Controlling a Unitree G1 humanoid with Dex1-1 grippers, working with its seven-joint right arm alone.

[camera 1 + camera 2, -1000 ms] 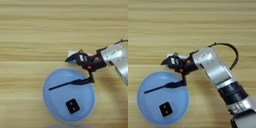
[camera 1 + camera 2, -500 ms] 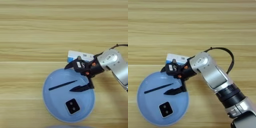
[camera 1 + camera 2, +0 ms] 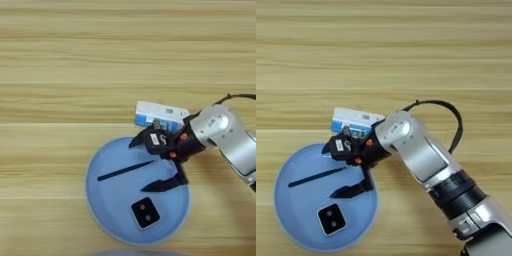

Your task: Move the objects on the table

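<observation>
Hovering over plate, gripper fingers spread, empty; black stick between fingertips. Risk: closing off-centre flicks stick away.

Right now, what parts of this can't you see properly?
- Blue-and-white box: its lower edge is hidden behind the right gripper in both views.
- Print on the box label: too small to read.
- Arm: cut off by the right edge in the left eye view.
</observation>
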